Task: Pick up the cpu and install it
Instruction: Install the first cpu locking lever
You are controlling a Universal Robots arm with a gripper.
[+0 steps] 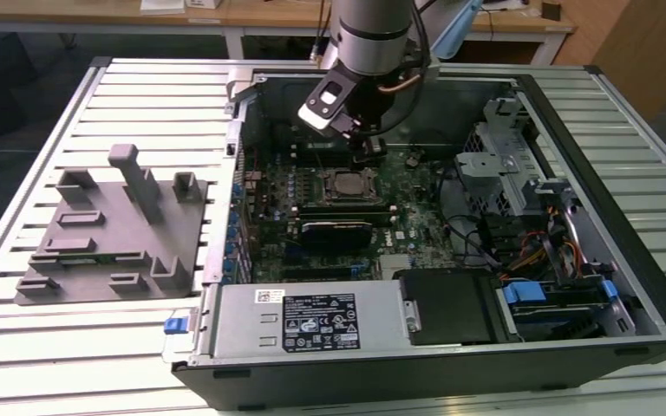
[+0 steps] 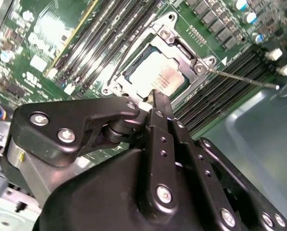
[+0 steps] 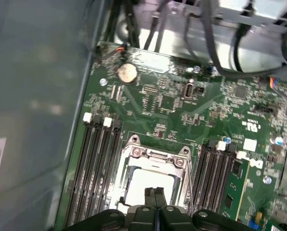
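The cpu (image 2: 153,74) is a pale silver square lying flat in the motherboard socket, inside the metal socket frame (image 2: 175,45). It is also seen in the first wrist view, cpu (image 3: 143,183), and in the exterior view, cpu (image 1: 345,184), at the middle of the open computer case. My gripper (image 2: 156,98) hangs just above the cpu's edge, its two black fingers pressed together with nothing between them. In the first wrist view the gripper (image 3: 155,192) tips meet over the chip. In the exterior view the gripper (image 1: 366,154) sits slightly behind the socket.
Black memory slots (image 3: 97,163) flank the socket on both sides. A thin socket lever (image 2: 244,79) sticks out sideways. A grey fixture block (image 1: 114,230) lies on the slatted table at the exterior view's left. The power supply (image 1: 310,316), drive cage (image 1: 506,165) and cables crowd the case.
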